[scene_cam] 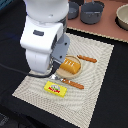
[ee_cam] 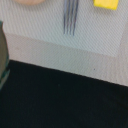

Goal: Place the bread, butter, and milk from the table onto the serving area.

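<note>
Black tabletop (scene_cam: 116,85) carries a beige striped serving area (scene_cam: 95,75) that fills the middle of the exterior view, with the white arm (scene_cam: 42,35) standing over the mat's edge toward that view's left. No part of the pincer shows in either view: the arm's own body hides it from outside, and the wrist view shows no fingers, so I cannot tell whether it is released or clenched, or whether it touches anything.

Closest under the wrist camera lie bare black tabletop (ee_cam: 60,100) and the mat's pale border (ee_cam: 75,55). A dark greenish shape (ee_cam: 2,50) at the frame's margin is too blurred to name. Farther on the mat are the tines of the fork (ee_cam: 70,17), and beyond them a corner of the butter (ee_cam: 106,3) and a sliver of the tan plate (ee_cam: 30,2).

From outside, the butter (scene_cam: 56,88) lies flat on the mat near the arm's hand end. The bread (scene_cam: 70,66) rests on the plate (scene_cam: 76,73), partly behind the arm. An orange-handled fork (scene_cam: 69,83) lies between butter and plate, and a knife (scene_cam: 87,59) lies on the plate's far side. The milk cannot be made out.

Farthest off, a pinkish-brown board (scene_cam: 107,30) holds grey pots (scene_cam: 92,12) and a pale bowl (scene_cam: 123,17).
</note>
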Available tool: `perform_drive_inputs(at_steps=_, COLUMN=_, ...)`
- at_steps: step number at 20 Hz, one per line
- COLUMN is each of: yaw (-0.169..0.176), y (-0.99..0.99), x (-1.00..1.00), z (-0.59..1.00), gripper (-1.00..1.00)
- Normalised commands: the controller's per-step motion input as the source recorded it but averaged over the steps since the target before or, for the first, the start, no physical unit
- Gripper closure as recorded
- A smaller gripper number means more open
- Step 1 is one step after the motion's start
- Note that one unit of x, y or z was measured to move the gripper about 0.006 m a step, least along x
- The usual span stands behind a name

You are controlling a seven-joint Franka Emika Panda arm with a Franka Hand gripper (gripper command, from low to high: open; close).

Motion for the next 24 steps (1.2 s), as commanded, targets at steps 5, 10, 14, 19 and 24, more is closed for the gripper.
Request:
perform_drive_inputs(at_steps=5, yaw=0.0, y=0.89, x=-0.64, z=-0.07, gripper=-1.0)
perform_drive_inputs(at_steps=10, yaw=0.004, y=0.84, x=-0.64, z=-0.08, gripper=-1.0)
perform_drive_inputs(at_steps=14, yaw=0.0, y=0.87, x=-0.67, z=-0.14, gripper=-1.0)
perform_drive_inputs(at_steps=19, yaw=0.0, y=0.85, x=-0.73, z=-0.21, gripper=-1.0)
perform_drive_inputs(at_steps=24, yaw=0.0, y=0.66, x=-0.86, z=-0.33, gripper=-1.0)
